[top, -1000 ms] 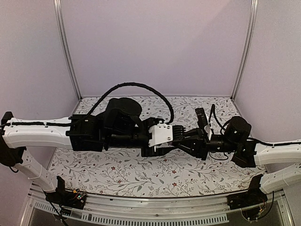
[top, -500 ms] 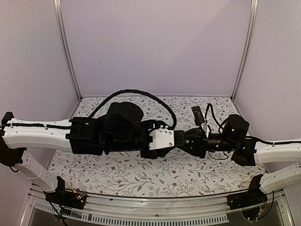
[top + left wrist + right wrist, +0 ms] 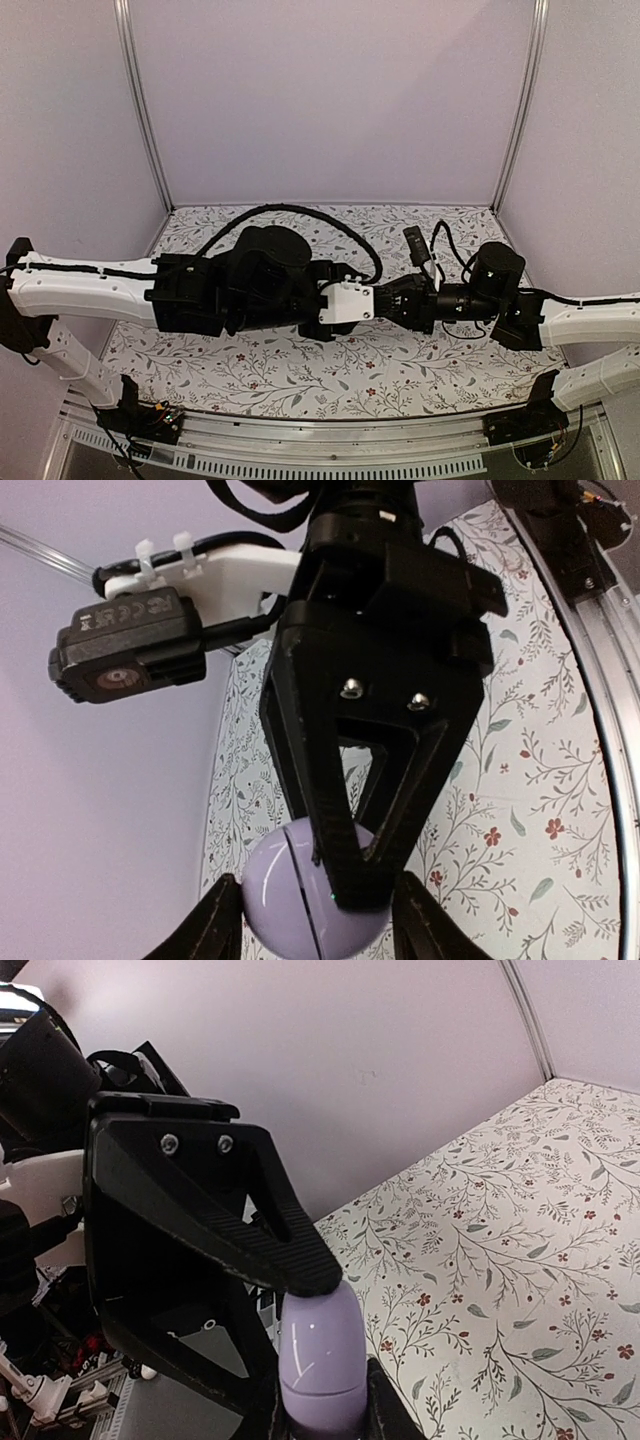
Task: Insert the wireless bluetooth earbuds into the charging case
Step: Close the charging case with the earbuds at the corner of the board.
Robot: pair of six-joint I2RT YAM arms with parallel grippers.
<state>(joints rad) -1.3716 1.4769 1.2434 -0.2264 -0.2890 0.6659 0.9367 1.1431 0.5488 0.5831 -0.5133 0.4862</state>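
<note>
A purple rounded charging case (image 3: 275, 900) hangs in mid-air above the table's middle, where both grippers meet. My right gripper (image 3: 325, 1405) is shut on the case's (image 3: 320, 1345) lower end. My left gripper (image 3: 318, 910) reaches in from the opposite side, one finger at each flank of the case, touching it. In the right wrist view one left finger (image 3: 290, 1260) rests on the case's top. From the top view the case is hidden between the left gripper (image 3: 372, 300) and the right gripper (image 3: 390, 300). The earbuds are out of view.
A floral cloth (image 3: 300, 370) covers the table, with pale walls on three sides. Metal posts (image 3: 140, 110) stand at the back corners. A rail (image 3: 320, 440) runs along the near edge. The right wrist camera (image 3: 125, 660) sits close above the right gripper.
My left gripper has pushed right and rolled, its fingers narrowing onto the purple case. The right gripper has shifted slightly left with the case, staying shut.
</note>
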